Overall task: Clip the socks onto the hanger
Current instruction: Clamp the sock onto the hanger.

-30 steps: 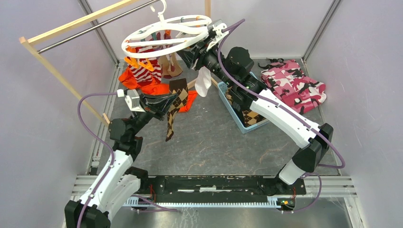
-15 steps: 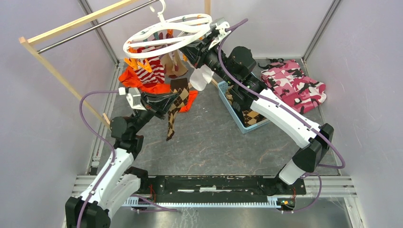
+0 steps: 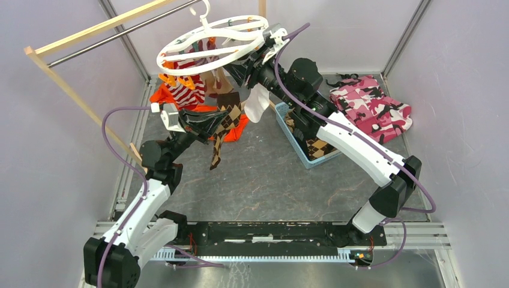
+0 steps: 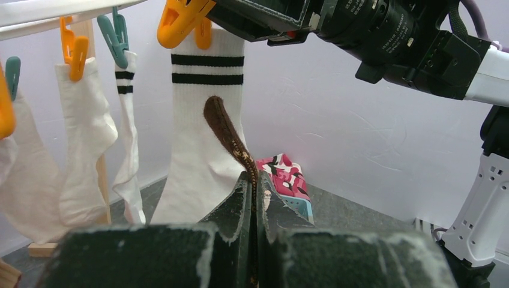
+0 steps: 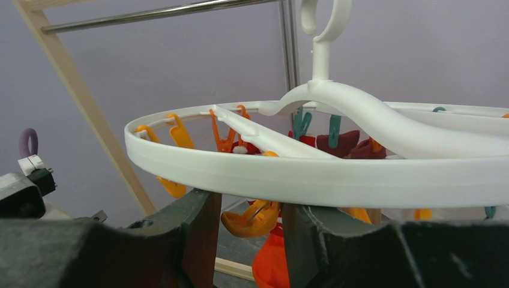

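The white round hanger (image 3: 222, 37) hangs from the rack, its ring (image 5: 300, 174) just above my right gripper (image 5: 251, 216). The right jaws stand apart around an orange clip (image 5: 255, 219), which spans the gap between them. In the top view that gripper (image 3: 241, 67) sits under the ring's right side. A white sock with black stripes (image 4: 204, 150) hangs from an orange clip (image 4: 180, 18) there. My left gripper (image 4: 253, 183) is shut on the brown argyle sock (image 4: 225, 129), whose tip stands up in front of the white sock. From above, the argyle sock (image 3: 223, 123) dangles from the left gripper (image 3: 213, 125).
Red-and-white striped (image 3: 183, 90), tan (image 3: 219, 84) and white socks (image 4: 84, 138) hang clipped. The wooden rack with its metal bar (image 3: 78, 33) runs along the left. An orange garment (image 3: 165, 96) lies below the hanger. A blue basket (image 3: 312, 153) and a pink camouflage cloth (image 3: 372, 108) sit to the right.
My left arm has moved the argyle sock slightly toward the hanger. The hanger has swung slightly. The right gripper stays at the ring beside the hanging white sock.
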Controlling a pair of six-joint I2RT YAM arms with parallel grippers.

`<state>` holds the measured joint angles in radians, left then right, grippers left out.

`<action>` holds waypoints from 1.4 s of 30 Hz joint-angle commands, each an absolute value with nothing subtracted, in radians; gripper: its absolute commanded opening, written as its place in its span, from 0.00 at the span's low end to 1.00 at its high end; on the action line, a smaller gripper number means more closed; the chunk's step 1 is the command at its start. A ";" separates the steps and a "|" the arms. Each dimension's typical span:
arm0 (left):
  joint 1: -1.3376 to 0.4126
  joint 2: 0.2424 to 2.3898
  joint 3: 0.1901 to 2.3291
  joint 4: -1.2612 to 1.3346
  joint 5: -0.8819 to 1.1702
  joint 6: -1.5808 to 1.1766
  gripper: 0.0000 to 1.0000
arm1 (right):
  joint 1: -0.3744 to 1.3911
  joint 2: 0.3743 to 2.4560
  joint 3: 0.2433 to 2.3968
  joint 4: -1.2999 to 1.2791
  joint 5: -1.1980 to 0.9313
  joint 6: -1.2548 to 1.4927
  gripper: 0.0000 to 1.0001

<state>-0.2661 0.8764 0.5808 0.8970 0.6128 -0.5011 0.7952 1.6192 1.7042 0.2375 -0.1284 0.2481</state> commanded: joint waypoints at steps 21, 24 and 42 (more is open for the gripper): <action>-0.267 0.855 0.613 0.946 0.626 -0.538 0.02 | 0.741 1.592 1.697 0.304 -0.300 0.281 0.53; -0.268 0.856 0.615 0.947 0.626 -0.541 0.02 | 0.738 1.592 1.698 0.307 -0.311 0.282 0.57; -0.268 0.868 0.622 0.955 0.633 -0.551 0.02 | 0.704 1.580 1.677 0.354 -0.408 0.289 0.58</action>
<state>-0.2661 0.8677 0.5808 0.9009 0.6136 -0.5133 0.7109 1.6192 1.6772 0.2962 -0.3740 0.2699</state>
